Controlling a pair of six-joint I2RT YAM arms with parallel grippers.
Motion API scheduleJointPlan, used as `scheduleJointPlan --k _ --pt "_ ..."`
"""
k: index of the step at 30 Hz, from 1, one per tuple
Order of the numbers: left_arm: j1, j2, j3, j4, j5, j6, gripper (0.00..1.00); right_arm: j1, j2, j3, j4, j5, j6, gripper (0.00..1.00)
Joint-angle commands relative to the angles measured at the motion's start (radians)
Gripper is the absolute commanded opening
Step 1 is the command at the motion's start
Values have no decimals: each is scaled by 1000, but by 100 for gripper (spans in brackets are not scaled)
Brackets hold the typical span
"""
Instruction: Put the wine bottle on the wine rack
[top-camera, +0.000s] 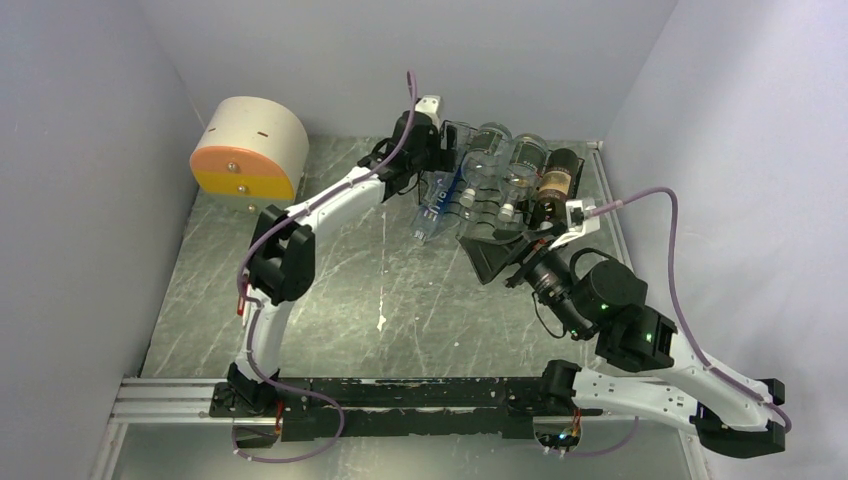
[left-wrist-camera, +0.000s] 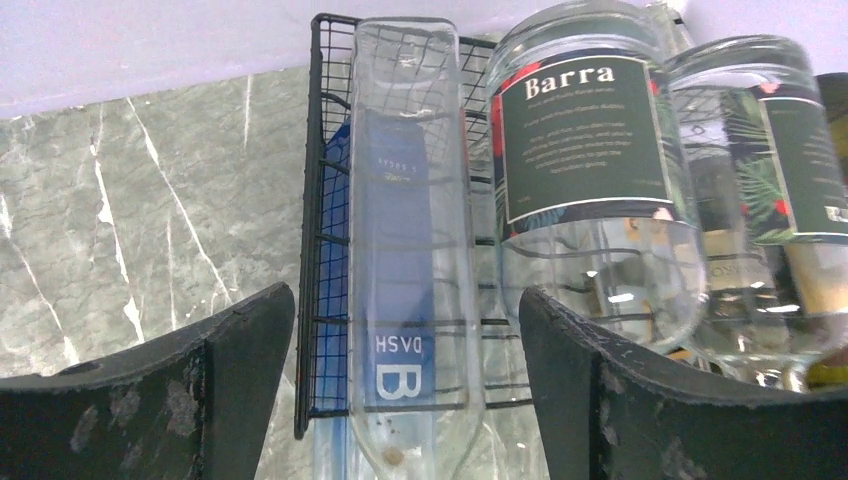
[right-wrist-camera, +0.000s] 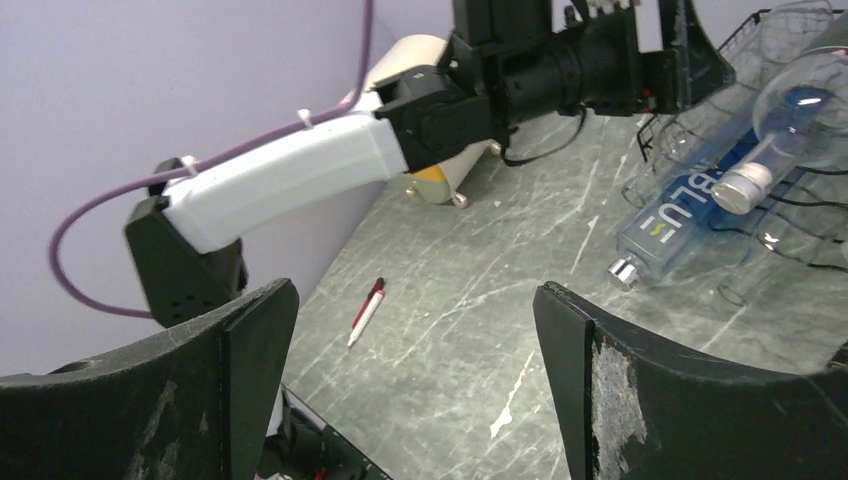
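Observation:
A clear wine bottle with a blue label lies in the leftmost row of the black wire wine rack. Its base is against the raised mesh end and its neck sticks out past the near edge. My left gripper is open, with a finger on each side of the bottle and a gap to both. From above, the left gripper sits at the rack's far left corner, over the bottle. My right gripper is open and empty over bare table, in front of the rack.
A clear bottle labelled Barra and another clear bottle lie next to the wine bottle, and a dark bottle lies at the right end. A cream and orange small chest of drawers stands far left. A red and white pen lies on the table.

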Motion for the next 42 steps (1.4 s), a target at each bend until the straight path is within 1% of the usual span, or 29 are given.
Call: scheduleJointPlan --k 1,5,7,9,13,16,19,21,23,27,30,33,37,40,42 --pt "4 -134 5 -14 27 25 86 4 5 21 -73 72 16 93" --pt "4 -297 -136 -37 33 28 86 4 13 78 -223 168 47 93" --pt "4 -401 -248 -48 30 26 86 4 15 98 -320 252 107 93" --pt "4 -540 -367 -53 17 6 88 5 22 128 -445 326 168 94" --pt "4 -787 -588 -55 2 -32 92 4 35 191 -633 430 260 94" --pt "4 -966 -695 -94 7 -15 97 4 38 233 -721 472 291 94" --pt "4 -1102 -723 -193 1 0 100 4 28 261 -771 514 292 93" --pt "4 -1173 -716 -250 28 23 99 4 18 275 -777 528 256 92" --pt "4 -1236 -707 -287 41 35 99 3 7 290 -785 546 244 92" --pt "4 -1334 -667 -352 22 47 100 3 -20 327 -775 557 200 91" --pt "4 -1383 -652 -391 -16 67 100 3 -37 353 -767 561 173 91" --pt "4 -1434 -678 -387 -117 71 100 2 -49 357 -739 565 133 91" --pt "4 -1483 -711 -361 -122 76 100 3 -51 352 -720 572 104 91" --pt "4 -1491 -713 -363 -131 75 99 4 -48 351 -716 572 97 88" --pt "4 -1489 -706 -373 -137 75 100 2 -47 353 -715 563 88 89"
